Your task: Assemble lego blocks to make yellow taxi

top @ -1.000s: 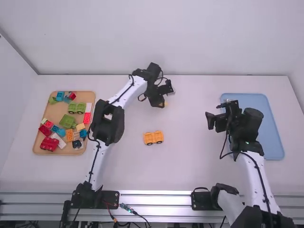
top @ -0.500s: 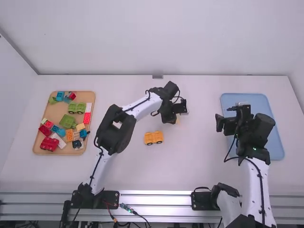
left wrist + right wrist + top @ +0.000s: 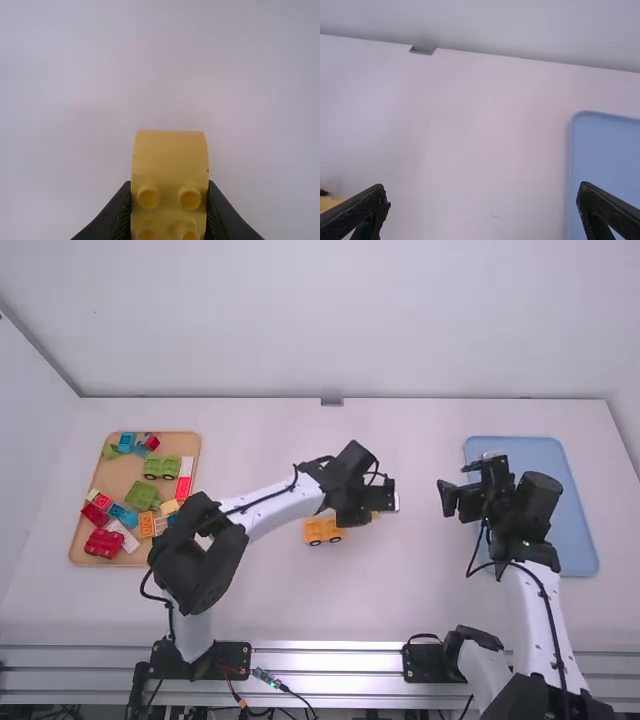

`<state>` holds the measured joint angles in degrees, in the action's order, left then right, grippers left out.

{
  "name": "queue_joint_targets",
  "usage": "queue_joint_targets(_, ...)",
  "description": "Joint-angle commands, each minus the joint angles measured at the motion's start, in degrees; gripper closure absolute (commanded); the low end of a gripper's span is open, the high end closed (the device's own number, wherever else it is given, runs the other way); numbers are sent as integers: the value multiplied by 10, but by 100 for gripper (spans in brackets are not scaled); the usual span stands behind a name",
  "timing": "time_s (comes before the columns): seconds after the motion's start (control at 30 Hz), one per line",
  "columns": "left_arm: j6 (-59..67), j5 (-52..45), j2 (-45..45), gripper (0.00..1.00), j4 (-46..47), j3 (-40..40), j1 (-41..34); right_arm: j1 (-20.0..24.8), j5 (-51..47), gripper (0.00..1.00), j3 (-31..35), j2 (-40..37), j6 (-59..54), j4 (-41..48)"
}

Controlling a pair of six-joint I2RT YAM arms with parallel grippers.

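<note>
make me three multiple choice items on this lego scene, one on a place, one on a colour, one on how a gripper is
1. Where is the orange wheeled block?
A) in the blue tray
B) on the wooden tray
C) directly on the table

2. What colour is the studded block in the left gripper?
A) yellow
B) red
C) green

3. How is the right gripper?
A) shut, empty
B) open
C) shut on a block

Key:
1 C, white tabletop surrounds it.
2 A, its curved face and studs are yellow.
3 B, a wide gap parts its fingertips.
</note>
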<state>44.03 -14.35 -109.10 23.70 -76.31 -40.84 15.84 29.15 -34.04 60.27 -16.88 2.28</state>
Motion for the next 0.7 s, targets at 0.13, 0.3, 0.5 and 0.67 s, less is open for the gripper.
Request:
queue_joint_targets(0.13, 3, -64, -12, 98, 6, 2, -12, -16, 13, 1, 7, -16, -27, 20)
queue_joint_targets(0.3, -11, -45, -47, 98, -15, 2, -12, -20, 13, 1, 7, -46, -45, 41)
queue_joint_targets(0.5, -27, -43, -50, 98, -19, 2, -12, -20, 23, 1, 10, -77, -67, 61)
queue_joint_targets(0.67, -26, -41, -61, 98, -31, 2, -12, -20, 38, 1, 42, -98, -70, 26)
